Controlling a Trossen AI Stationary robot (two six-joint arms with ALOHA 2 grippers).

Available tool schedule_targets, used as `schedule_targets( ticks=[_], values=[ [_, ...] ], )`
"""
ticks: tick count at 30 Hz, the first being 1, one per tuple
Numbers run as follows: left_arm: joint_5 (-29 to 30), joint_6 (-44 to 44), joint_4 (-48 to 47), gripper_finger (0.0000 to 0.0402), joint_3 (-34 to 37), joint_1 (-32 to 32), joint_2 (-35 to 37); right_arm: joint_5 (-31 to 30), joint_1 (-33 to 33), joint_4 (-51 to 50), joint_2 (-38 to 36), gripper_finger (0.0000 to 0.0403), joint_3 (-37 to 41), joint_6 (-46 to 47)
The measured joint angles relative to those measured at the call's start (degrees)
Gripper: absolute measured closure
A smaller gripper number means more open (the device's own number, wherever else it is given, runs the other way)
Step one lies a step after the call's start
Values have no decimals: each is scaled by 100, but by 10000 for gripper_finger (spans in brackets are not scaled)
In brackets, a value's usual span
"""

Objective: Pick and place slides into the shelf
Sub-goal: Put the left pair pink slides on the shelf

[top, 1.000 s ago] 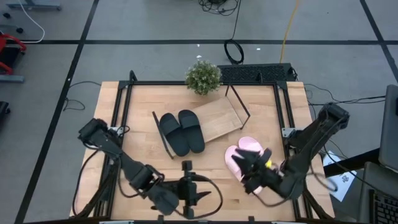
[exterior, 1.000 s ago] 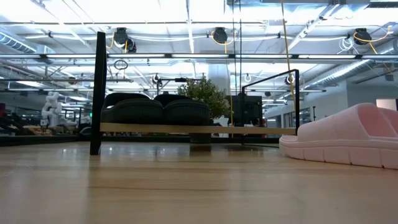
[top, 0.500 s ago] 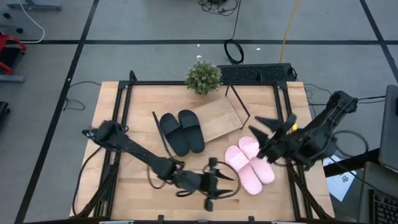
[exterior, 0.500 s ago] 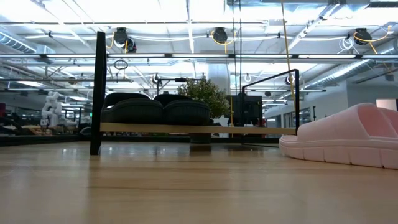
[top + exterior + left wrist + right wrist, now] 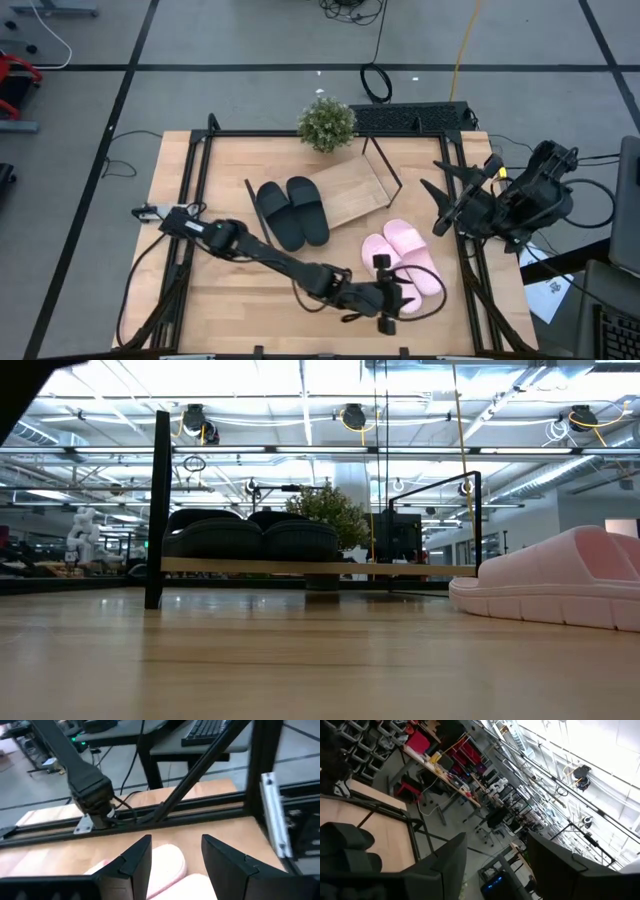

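Two pink slides [image 5: 405,262] lie on the table's near right; soft, light foam, best pinched at the wide strap. The left claw [image 5: 392,297], released, hovers beside them.

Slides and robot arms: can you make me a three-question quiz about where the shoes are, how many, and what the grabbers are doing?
1. Where is the black pair of slides?
A. on the shelf
B. on the floor
C. in a gripper

2. How many pink slides lie on the tabletop?
A. none
B. two
C. four

3. How is the left gripper?
A. shut on the plant
B. open, beside the pink slides
C. shut on a black slide

Answers:
1 A, the high view shows both black ones on the slanted board.
2 B, two sit side by side off the shelf.
3 B, its fingers stand apart with pink showing between them; the right gripper waits open at the table's right edge.
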State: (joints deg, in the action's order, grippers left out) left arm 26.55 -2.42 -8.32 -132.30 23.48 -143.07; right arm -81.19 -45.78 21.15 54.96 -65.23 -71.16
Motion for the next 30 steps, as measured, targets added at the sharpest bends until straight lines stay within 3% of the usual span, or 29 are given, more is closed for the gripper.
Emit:
schedule_targets(
  ticks=[3,8,30],
  values=[
    [355,374,-252,227,-248,-56,-312,-4,0,-37,16,206,0,24],
    [301,1275,-620,227,-195,-185,-381,-1,-5,-46,60,206,62,39],
    [344,2660,-1699,227,-184,-211,-496,44,2,34,90,206,621,-51]
  ],
)
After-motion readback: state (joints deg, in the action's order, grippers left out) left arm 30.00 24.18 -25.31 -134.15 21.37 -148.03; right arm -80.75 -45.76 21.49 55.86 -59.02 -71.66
